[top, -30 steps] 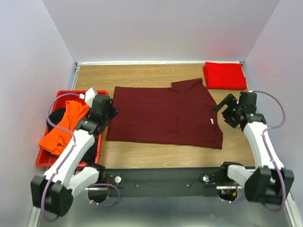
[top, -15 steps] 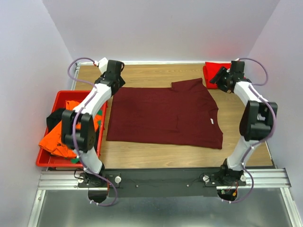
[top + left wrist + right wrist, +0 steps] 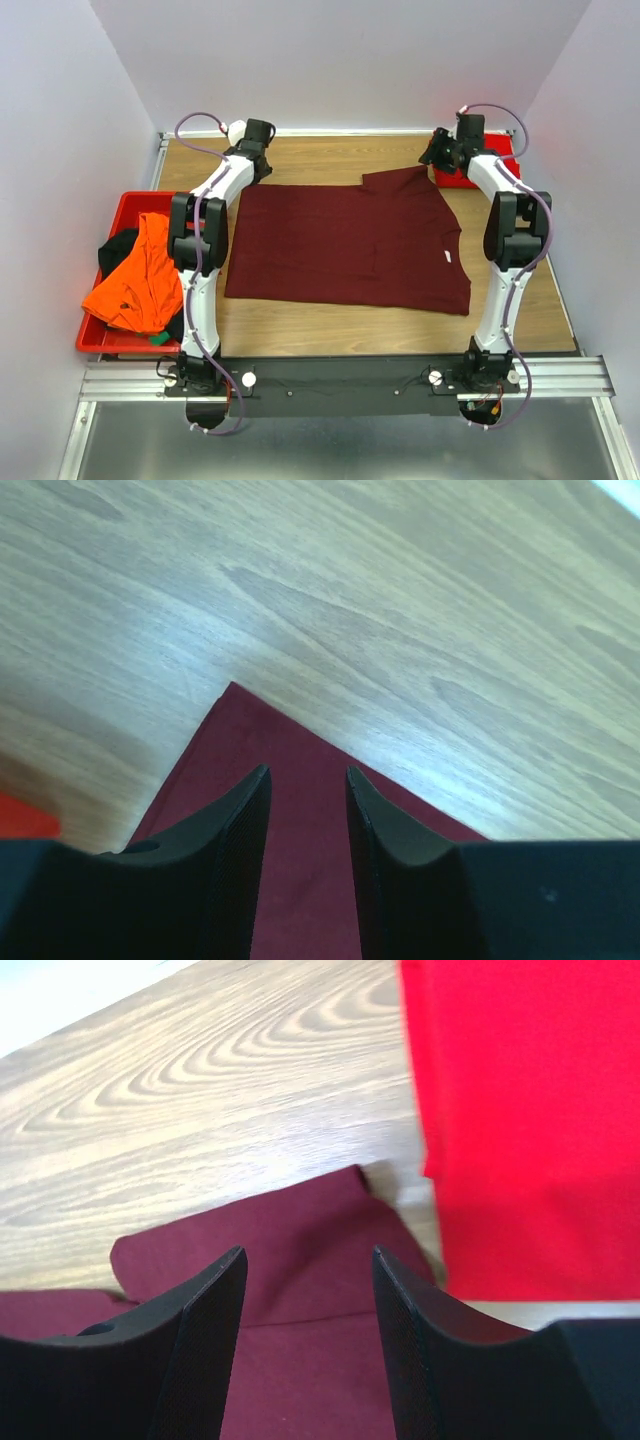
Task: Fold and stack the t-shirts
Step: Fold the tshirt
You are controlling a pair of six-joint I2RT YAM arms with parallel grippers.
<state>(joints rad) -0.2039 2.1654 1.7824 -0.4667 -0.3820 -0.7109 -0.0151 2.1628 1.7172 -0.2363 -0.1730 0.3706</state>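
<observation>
Here,
- The maroon t-shirt (image 3: pixel 340 240) lies spread flat across the middle of the bench (image 3: pixel 320 155). Its near side looks folded in already, with one sleeve sticking out at its far right.
- The left gripper (image 3: pixel 307 780) is reached out towards the far edge, over the shirt's far left corner. Its jaws are parted with nothing between them, and the cloth corner shows in the gap.
- The right gripper (image 3: pixel 308 1260) is also released and empty, poised over the sleeve that sticks out.
- I judge that both arms are placed to take the two far corners at once, so that edge can be drawn towards the near edge in one even fold.
- The tips do not touch the cloth yet.
- The folded red t-shirt (image 3: pixel 520 1110) sits in the far right corner, probably the base of the stack.
- The orange t-shirt (image 3: pixel 140 280) and the black one (image 3: pixel 118 250) wait in the tray (image 3: pixel 95 342) at the left edge.
</observation>
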